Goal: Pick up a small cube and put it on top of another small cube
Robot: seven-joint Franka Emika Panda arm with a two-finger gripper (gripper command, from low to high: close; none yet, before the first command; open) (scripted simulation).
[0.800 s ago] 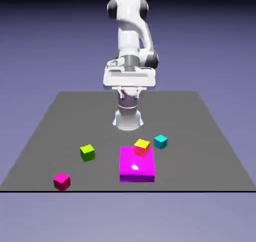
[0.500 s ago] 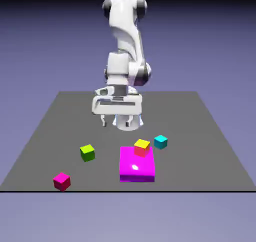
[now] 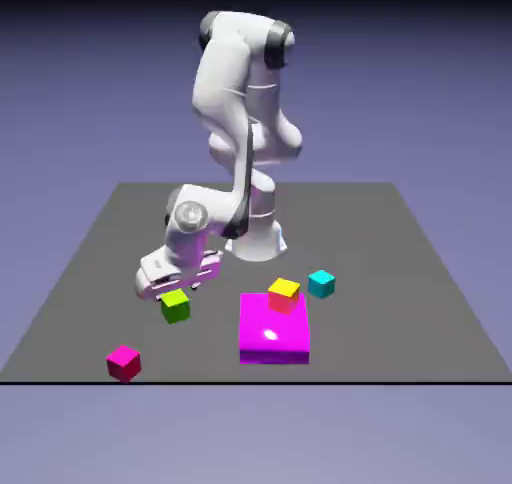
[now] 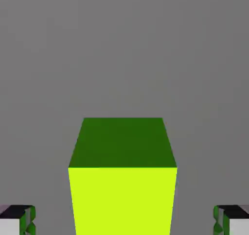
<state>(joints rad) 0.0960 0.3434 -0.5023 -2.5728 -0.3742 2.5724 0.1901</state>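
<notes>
Your arm's dropped down-left since earlier; gripper point(image 4: 124, 219) now spread wide around green cube point(image 4: 122, 180), lined up so fingers can pinch it.

Green cube point(image 4: 122, 180) large at bottom centre, between spread claw fingertips point(image 4: 17, 219), gaps both sides.

Arm bent low — gripper point(image 3: 176, 289) near the table, jaws spread wide.
</notes>
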